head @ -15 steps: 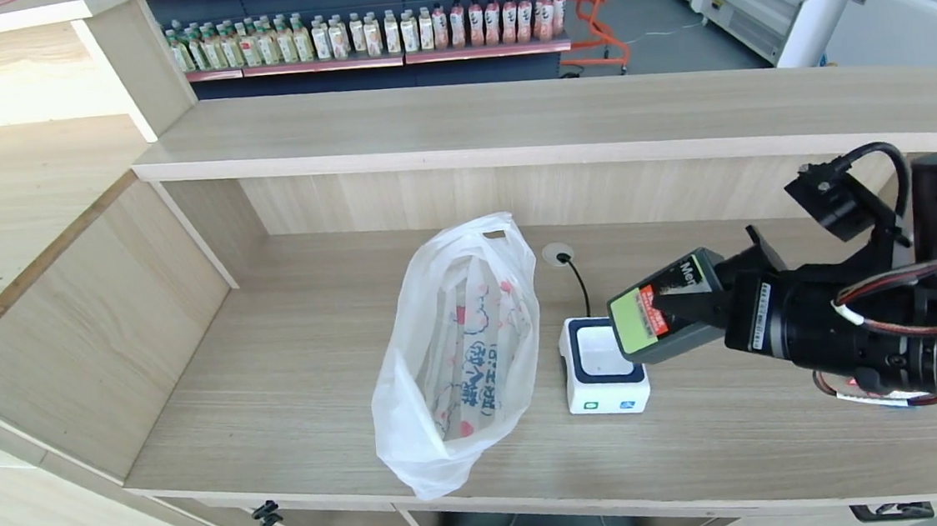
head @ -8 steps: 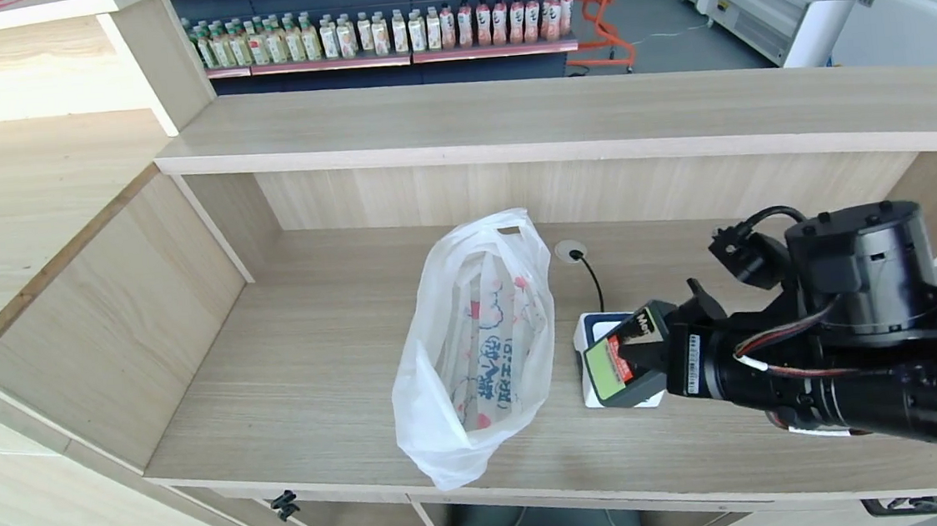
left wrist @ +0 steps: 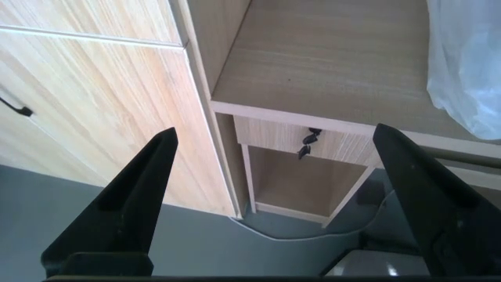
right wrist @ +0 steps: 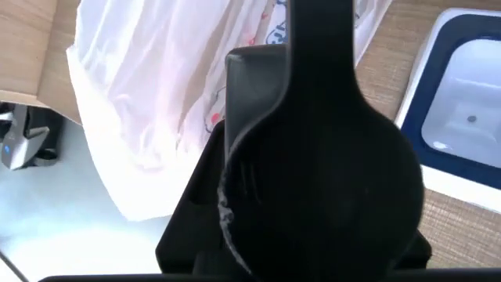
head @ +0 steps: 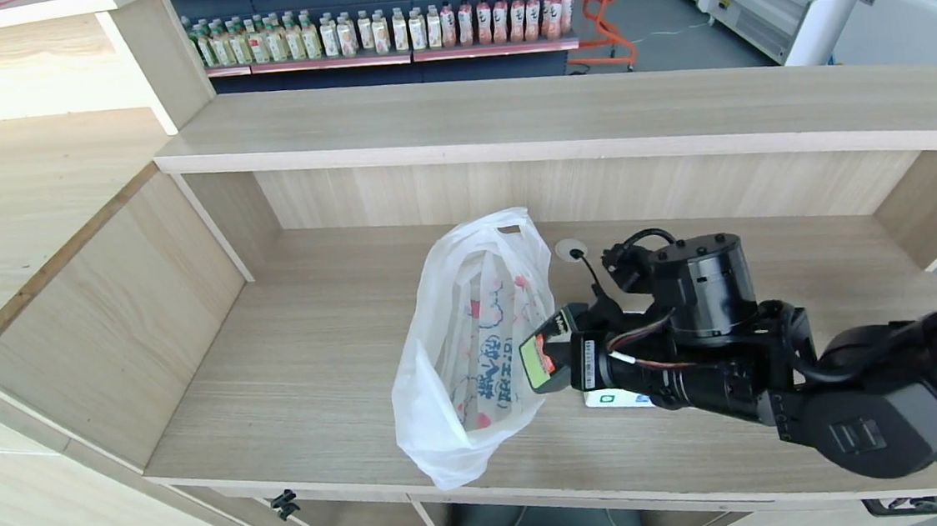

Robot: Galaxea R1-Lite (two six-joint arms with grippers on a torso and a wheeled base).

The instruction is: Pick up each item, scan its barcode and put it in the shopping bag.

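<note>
A white plastic shopping bag stands open on the lower counter, with red and blue print on it. My right gripper is shut on a dark box with a green and red label, held just at the bag's right side, above the counter. The white and blue barcode scanner sits behind and under the right arm, mostly hidden. In the right wrist view the dark box blocks the middle, with the bag and the scanner on either side. My left gripper is open, down by the counter's front edge and cabinet.
The counter has a raised back shelf and a side wall on the left. A cable runs from the scanner to a round port. The bag's corner and a cabinet handle lie in the left wrist view.
My right arm has carried the box leftward from over the scanner to the bag's right side. The head view shifted slightly between the earliest frame and now.
</note>
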